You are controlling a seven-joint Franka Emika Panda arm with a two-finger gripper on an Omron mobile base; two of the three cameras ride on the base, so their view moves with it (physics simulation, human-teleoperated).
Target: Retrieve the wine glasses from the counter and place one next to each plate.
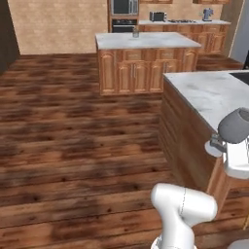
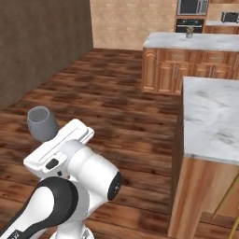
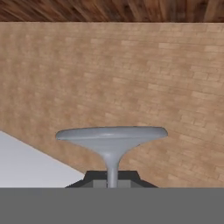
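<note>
Glass held: dark grey translucent stemmed wine glass (image 2: 42,123), wide round bowl up, carried in the air at the end of the white robot arm (image 2: 74,182), over the wooden floor and just off the near marble top.
Claw: two-finger gripper (image 3: 112,181) clenched on the thin stem; in the hand view the round foot (image 3: 111,135) spreads like a flat disc just past the dark tips.
Vase: small shape (image 1: 135,33) with a plant standing on the far marble-topped island (image 1: 146,41), at about twelve o'clock from the robot in the left base view; too small to tell more.
Handling, my judgement: light, rigid, smooth and slippery, likely fragile at the stem. A narrow stem can swivel between the tips, so the bowl may tip if swung fast.
Where to hold: the stem between foot and bowl looks right; the bowl is too wide and the foot too flat.
Setting down: needs the foot level on the surface before letting go.
Near surface: white grey-veined marble top (image 2: 210,116) over brown wood panels, at about two o'clock from the arm.
Floor: dark brown wooden planks (image 1: 73,136) with strong grain.
Far wall: tan tiling (image 2: 130,21), matte.
Plates: I cannot see them from where I stand.
</note>
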